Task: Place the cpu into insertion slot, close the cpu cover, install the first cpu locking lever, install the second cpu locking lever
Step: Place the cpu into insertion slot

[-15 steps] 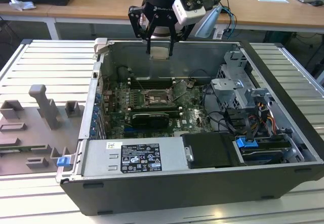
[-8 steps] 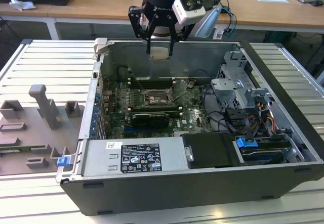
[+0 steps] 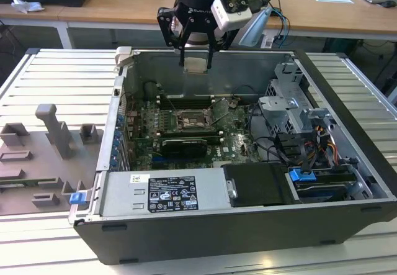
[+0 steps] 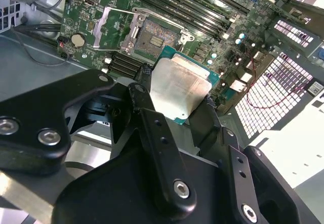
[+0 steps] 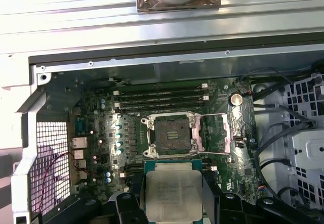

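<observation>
End effector (image 3: 196, 63) grips the cpu (image 5: 172, 196) by its edges; we judge it should descend level, squared with the insertion slot (image 5: 172, 133) below.

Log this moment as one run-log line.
step: cpu placement, not seated | gripper: shut on cpu, above case | insertion slot: empty | cpu cover: open

The ribbed metal table (image 3: 56, 76) bears an open computer case (image 3: 186, 238) and grey fixtures (image 3: 56, 132).

Exterior view: high, oblique over case (image 3: 248, 241). Both wrist views: near, share insertion slot (image 5: 169, 133) (image 4: 154, 39).
</observation>
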Available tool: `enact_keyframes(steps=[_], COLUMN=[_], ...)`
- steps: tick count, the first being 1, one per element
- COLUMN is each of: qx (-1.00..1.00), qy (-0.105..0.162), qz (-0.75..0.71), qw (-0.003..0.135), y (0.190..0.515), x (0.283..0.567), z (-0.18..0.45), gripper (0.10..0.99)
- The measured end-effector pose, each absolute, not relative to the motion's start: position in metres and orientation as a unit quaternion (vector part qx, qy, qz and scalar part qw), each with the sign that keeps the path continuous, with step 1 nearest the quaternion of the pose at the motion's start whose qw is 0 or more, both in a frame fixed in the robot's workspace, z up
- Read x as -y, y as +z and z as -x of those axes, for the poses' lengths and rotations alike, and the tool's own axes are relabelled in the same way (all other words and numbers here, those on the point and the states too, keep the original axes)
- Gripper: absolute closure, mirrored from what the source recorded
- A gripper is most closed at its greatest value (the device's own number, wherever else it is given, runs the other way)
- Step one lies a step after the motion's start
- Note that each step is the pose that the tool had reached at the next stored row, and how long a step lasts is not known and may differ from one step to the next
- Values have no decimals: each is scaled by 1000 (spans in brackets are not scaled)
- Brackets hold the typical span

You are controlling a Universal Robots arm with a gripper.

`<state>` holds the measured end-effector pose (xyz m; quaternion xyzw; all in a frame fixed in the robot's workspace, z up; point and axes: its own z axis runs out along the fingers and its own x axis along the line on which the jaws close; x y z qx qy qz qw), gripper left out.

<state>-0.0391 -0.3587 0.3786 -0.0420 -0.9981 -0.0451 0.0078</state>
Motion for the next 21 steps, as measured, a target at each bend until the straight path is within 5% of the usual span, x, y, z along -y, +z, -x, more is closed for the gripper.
enact_keyframes(steps=[21], qx=[998], qy=[-45], qz=[42], qw=[8], y=[378], x=[359], z=[39], gripper=[545])
